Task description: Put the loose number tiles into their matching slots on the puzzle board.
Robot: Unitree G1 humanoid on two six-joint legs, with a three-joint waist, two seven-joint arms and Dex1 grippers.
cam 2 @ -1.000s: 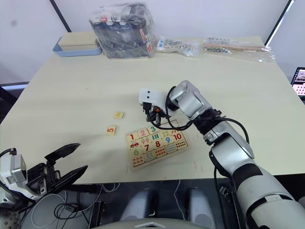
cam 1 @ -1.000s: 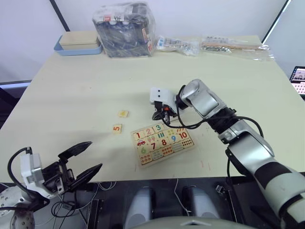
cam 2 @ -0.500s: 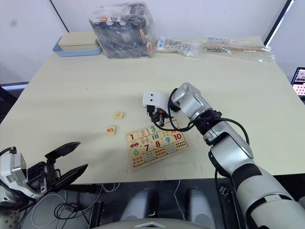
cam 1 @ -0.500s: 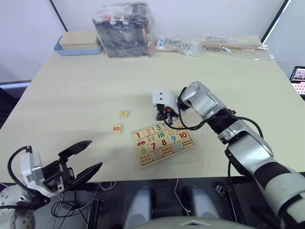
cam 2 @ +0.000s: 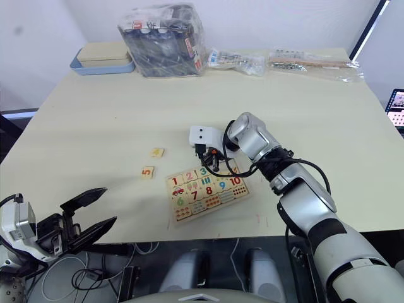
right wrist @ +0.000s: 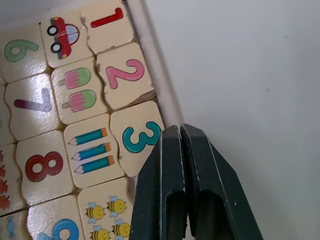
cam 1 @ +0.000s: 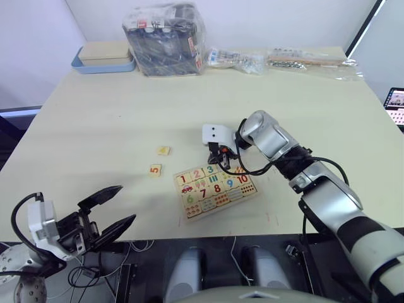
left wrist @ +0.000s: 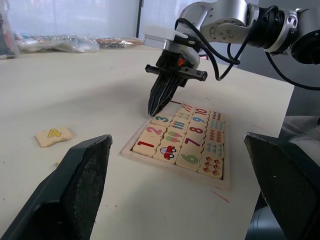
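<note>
While tiles 1, 2 and 3 sit in the puzzle board (cam 1: 215,190), the right gripper (left wrist: 158,102), fingers pressed together and empty, hovers at the board's far edge beside the 3. Tiles 4 (cam 1: 163,150) and 5 (cam 1: 154,169) lie flat on the table (cam 1: 101,120), apart. Thin, rigid and light, they probably need an edge pinch. The left gripper (cam 1: 104,211) hangs spread.

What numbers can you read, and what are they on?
"1", "2", "3": tiles in the top row of the puzzle board, beside the right gripper, whose fingers are shut.
"6", "7", "8", "9", "10": the board's lower number pieces.
"4": loose tile on the table.
"5": loose tile on the table.
Labels on the plastic-wrapped bundle and packets at the far edge: too small to read.
</note>
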